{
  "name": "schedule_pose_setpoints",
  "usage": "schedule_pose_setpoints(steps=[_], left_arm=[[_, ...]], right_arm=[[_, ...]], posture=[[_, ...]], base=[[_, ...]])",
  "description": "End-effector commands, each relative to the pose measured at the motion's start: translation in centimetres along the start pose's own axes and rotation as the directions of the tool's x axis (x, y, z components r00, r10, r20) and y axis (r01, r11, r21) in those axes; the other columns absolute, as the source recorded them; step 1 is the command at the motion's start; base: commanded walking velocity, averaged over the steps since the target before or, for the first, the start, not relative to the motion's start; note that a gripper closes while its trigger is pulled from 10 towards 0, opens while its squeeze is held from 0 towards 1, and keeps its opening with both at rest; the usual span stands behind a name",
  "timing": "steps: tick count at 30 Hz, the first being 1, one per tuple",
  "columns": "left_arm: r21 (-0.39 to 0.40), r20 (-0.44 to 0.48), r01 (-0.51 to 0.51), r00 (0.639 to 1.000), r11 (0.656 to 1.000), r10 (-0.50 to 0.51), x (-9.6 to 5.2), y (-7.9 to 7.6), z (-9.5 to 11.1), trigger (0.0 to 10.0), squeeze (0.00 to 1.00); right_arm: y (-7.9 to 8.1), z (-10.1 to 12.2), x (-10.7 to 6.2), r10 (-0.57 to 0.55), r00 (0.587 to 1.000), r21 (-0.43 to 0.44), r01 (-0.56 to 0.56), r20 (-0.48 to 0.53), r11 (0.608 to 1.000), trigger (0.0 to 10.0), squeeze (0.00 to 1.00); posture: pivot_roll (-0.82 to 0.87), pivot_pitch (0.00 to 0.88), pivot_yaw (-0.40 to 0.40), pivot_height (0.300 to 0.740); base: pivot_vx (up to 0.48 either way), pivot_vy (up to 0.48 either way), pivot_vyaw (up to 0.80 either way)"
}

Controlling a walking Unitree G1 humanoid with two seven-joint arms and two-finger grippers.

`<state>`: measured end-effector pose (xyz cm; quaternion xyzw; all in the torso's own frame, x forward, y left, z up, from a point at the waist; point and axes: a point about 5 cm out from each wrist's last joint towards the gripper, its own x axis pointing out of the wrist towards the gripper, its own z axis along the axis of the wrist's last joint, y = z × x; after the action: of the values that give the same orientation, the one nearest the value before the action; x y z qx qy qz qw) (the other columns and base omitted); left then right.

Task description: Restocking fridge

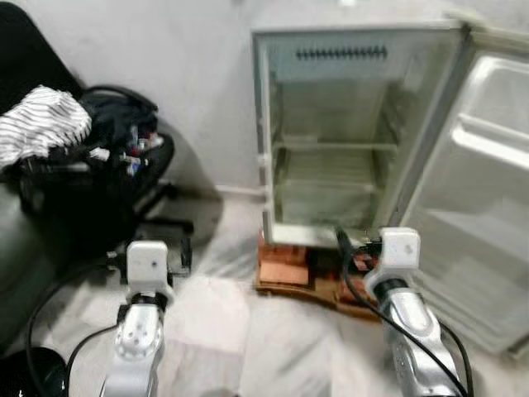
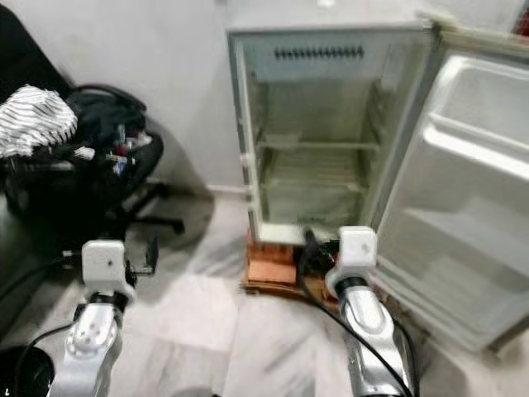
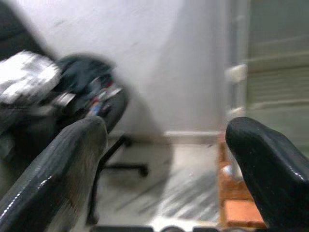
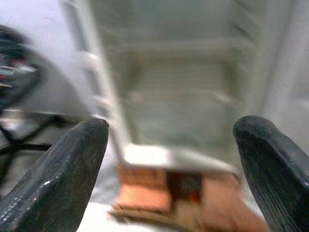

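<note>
Grippers: our left gripper (image 3: 164,159) and right gripper (image 4: 169,164) sit nearest the camera, each with its two black fingers spread wide and nothing between them.
Left gripper place: in front of the fridge (image 1: 347,132) and off to its left, over the pale marbled floor (image 1: 223,322), pointing at the wall between the chair and the fridge.
Right gripper place: low, just before the fridge's open front, pointing into it.
Fridge: small and white, standing against the grey wall (image 1: 182,66), straight ahead of us and a little to our right.
Fridge contents: we see a wire shelf (image 1: 335,147) across the middle and bare space above and below it; the pictures are blurred, so small items could escape us.
Fridge door: the door (image 1: 479,190) is swung fully open to the fridge's right, its moulded door racks holding nothing we can make out.
Fridge base: the cabinet rests on orange-brown bricks or blocks (image 1: 285,269), on a flat board.
Writing: we can read no brand or label anywhere; a dark vent slot (image 1: 340,53) runs along the top inside.
Left of the fridge: a black office chair (image 1: 107,174) piled with a dark bag (image 1: 124,124) and a striped cloth (image 1: 41,124).
Cables: black cables (image 1: 50,331) trail over the floor beside our left arm.
</note>
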<state>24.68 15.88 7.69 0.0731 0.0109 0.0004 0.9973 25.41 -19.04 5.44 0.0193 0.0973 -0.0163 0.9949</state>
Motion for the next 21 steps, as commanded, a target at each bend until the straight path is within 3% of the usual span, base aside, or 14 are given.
schedule_pose_setpoints(steps=[1, 4, 9, 21], left_arm=[[0.039, 0.026, 0.038, 0.999, 0.999, -0.039, 0.3, -0.3, 0.4, 10.0, 0.00], [0.067, 0.037, 0.098, 0.994, 0.993, -0.101, 0.5, -1.1, 0.4, 10.0, 0.00], [0.033, 0.028, 0.109, 0.994, 0.994, -0.110, 0.6, -1.2, 0.2, 10.0, 0.00], [0.036, -0.025, 0.059, 0.998, 0.998, -0.058, -0.8, 0.0, -1.1, 10.0, 0.00]], right_arm=[[0.2, 0.6, 0.4, 0.009, 1.000, 0.002, -0.009, 0.029, 1.000, 10.0, 0.00], [0.0, 0.6, 0.7, -0.005, 0.999, -0.002, 0.005, 0.044, 1.000, 10.0, 0.00], [0.3, 0.9, 1.0, -0.016, 0.998, 0.000, 0.016, 0.066, 1.000, 10.0, 0.00], [0.5, 1.8, 1.3, 0.031, 0.994, -0.052, -0.026, 0.104, 0.998, 10.0, 0.00]], posture=[[-0.07, 0.000, 0.071, 0.740], [-0.09, 0.000, 0.079, 0.740], [-0.10, 0.000, 0.083, 0.740], [-0.07, 0.018, 0.050, 0.740]], base=[[0.000, 0.000, 0.00], [0.000, 0.000, 0.00], [0.000, 0.000, 0.00], [0.000, -0.361, 0.00]])
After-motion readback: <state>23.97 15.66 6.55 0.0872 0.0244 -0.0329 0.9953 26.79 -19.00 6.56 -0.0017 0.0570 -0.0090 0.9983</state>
